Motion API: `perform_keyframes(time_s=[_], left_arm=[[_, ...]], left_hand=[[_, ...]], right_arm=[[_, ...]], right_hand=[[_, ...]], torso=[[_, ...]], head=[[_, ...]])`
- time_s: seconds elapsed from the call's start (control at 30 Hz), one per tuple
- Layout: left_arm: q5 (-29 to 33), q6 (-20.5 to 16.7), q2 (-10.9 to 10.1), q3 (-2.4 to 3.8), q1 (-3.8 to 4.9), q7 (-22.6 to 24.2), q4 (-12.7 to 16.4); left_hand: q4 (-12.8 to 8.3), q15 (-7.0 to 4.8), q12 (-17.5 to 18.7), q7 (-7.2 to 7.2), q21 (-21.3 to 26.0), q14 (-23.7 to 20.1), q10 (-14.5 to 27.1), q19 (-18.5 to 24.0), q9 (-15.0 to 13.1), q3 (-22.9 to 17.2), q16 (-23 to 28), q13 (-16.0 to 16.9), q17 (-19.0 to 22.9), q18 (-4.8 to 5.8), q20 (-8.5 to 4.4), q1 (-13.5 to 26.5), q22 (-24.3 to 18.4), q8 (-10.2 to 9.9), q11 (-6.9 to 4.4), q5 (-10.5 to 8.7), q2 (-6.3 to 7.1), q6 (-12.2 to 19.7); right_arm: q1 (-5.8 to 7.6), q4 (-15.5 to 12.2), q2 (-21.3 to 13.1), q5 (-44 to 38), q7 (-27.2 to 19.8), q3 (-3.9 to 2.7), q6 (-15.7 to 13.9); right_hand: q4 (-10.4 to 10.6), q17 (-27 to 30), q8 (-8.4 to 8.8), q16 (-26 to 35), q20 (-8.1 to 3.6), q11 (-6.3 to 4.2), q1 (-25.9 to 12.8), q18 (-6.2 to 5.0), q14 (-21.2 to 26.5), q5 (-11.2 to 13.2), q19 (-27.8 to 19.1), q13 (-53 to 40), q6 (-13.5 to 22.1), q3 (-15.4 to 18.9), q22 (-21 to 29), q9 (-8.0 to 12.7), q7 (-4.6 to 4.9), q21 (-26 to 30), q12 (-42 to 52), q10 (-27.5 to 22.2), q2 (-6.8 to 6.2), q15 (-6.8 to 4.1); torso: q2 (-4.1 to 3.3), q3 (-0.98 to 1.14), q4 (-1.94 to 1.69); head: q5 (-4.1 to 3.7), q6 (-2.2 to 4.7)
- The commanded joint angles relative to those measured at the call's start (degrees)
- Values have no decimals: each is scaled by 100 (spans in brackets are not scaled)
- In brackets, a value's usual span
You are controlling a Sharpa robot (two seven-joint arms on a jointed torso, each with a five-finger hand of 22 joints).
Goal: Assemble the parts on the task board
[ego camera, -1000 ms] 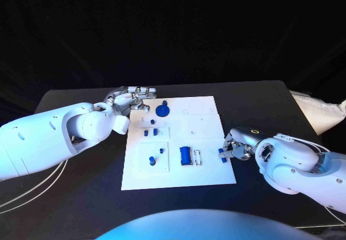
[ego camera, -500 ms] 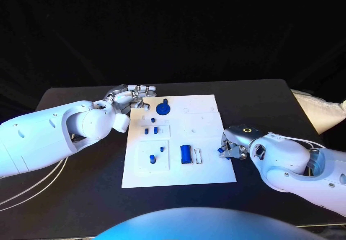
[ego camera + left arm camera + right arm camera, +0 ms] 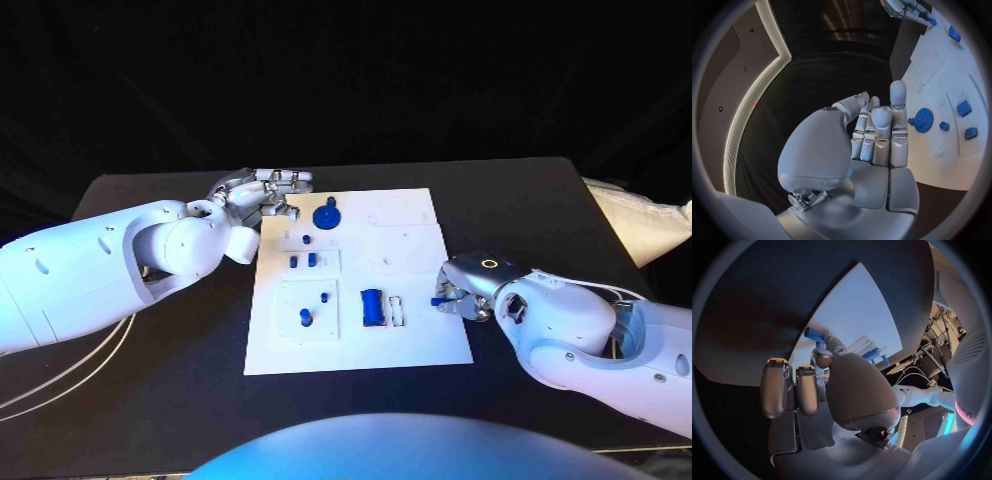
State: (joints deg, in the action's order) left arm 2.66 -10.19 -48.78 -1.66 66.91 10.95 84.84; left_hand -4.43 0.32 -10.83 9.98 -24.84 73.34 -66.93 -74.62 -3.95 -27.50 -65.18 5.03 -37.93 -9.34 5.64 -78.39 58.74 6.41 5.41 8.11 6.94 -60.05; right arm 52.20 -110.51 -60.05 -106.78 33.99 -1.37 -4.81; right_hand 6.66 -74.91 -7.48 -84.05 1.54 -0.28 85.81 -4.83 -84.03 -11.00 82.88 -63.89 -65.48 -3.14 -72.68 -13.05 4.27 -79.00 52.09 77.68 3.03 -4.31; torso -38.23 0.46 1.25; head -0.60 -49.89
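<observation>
1. Parts sit across the task board [image 3: 411, 345], the white plate at the middle of the table [image 3: 173, 400]: a blue gear [image 3: 326, 215] near its far end, small blue pieces [image 3: 300, 261] in the middle, and a long blue block [image 3: 372, 307] nearer the robot.
2. Right hand [image 3: 464, 296] is at the board's right edge with a small blue peg [image 3: 437, 301] pinched at its fingertips; the peg points inward over the white surface, just beside the long blue block and its neighbouring slot.
3. From those fingers the board's seats lie toward the left arm's side, so the right hand is plainly the nearer one for this placement.
4. Left hand [image 3: 265, 196] rests by the board's far left corner, just beside the gear; its fingers [image 3: 879, 131] are straight, close together, and hold nothing.
</observation>
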Motion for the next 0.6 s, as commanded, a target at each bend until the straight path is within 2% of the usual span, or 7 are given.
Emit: perform_keyframes(time_s=[0.03, 0.07, 0.23, 0.3, 0.47, 0.6], left_arm=[[-24, 110, 7, 3, 0, 16, 11], [-25, 110, 7, 3, 0, 16, 10], [-25, 112, 7, 3, 0, 15, 11], [-25, 113, 7, 3, 0, 15, 13], [-26, 115, 5, 3, 0, 12, 17], [-26, 117, 4, 3, 0, 7, 23]], left_hand=[[-32, 5, -33, 7, 21, -35, 49, 33, -1, 4, 3, 9, 16, -99, 12, 10, -7, 24, 9, 24, -33, 22], [-32, 5, -33, 7, 21, -35, 49, 33, -1, 4, 3, 9, 16, -99, 12, 10, -7, 24, 9, 24, -33, 22], [-32, 5, -33, 7, 21, -35, 49, 33, -1, 4, 3, 9, 16, -99, 12, 10, -7, 24, 9, 24, -33, 22], [-32, 5, -33, 7, 21, -35, 49, 33, -1, 4, 3, 9, 16, -99, 12, 10, -7, 24, 9, 24, -33, 22], [-32, 5, -33, 7, 21, -35, 49, 33, -1, 4, 3, 9, 16, -99, 12, 10, -7, 24, 9, 24, -33, 22], [-32, 5, -33, 7, 21, -35, 49, 33, -1, 4, 3, 9, 16, -99, 12, 10, -7, 24, 9, 24, -33, 22]], right_arm=[[-77, 7, -6, 1085, 30, 62, -411], [-76, -9, -10, 1304, 28, 61, -554], [-73, -59, -7, 1883, 31, 51, -1013], [-72, -73, 3, 2018, 35, 47, -1181], [-68, -113, 40, 2280, 41, 33, -1522], [-57, -87, 120, 2592, 59, 24, -1578]], right_hand=[[263, -679, 3, -35, 7, -25, -257, 107, -435, -117, 37, -35, 7, -91, -13, -43, -17, -26, 14, 103, 75, -4], [413, -691, 9, -43, 10, -29, -474, 108, -438, -184, 40, -55, -3, -87, -20, -42, -23, -31, 39, 124, 11, -5], [662, -719, 19, -62, -3, -50, -819, 111, -445, -139, 52, -117, -51, -224, -45, -48, -46, -49, 107, 175, -175, -28], [721, -725, 25, -65, -7, -50, -904, 112, -446, -94, 55, -137, -66, -296, -52, -52, -46, -54, 123, 186, -245, -31], [819, -738, 31, -72, -8, -44, -1047, 113, -449, -52, 60, -167, -91, -387, -64, -62, -42, -62, 146, 204, -331, -28], [875, -754, 34, -83, -8, -44, -1137, 114, -452, -128, 64, -203, -108, -437, -71, -70, -43, -67, 184, 223, -384, -27]], torso=[[5, -2, -5], [4, -4, -6], [5, -4, -3], [3, -5, -3], [2, -3, -4], [4, -11, -9]], head=[[-1, -6], [2, -3], [11, 1], [17, 2], [18, 3], [14, -2]])
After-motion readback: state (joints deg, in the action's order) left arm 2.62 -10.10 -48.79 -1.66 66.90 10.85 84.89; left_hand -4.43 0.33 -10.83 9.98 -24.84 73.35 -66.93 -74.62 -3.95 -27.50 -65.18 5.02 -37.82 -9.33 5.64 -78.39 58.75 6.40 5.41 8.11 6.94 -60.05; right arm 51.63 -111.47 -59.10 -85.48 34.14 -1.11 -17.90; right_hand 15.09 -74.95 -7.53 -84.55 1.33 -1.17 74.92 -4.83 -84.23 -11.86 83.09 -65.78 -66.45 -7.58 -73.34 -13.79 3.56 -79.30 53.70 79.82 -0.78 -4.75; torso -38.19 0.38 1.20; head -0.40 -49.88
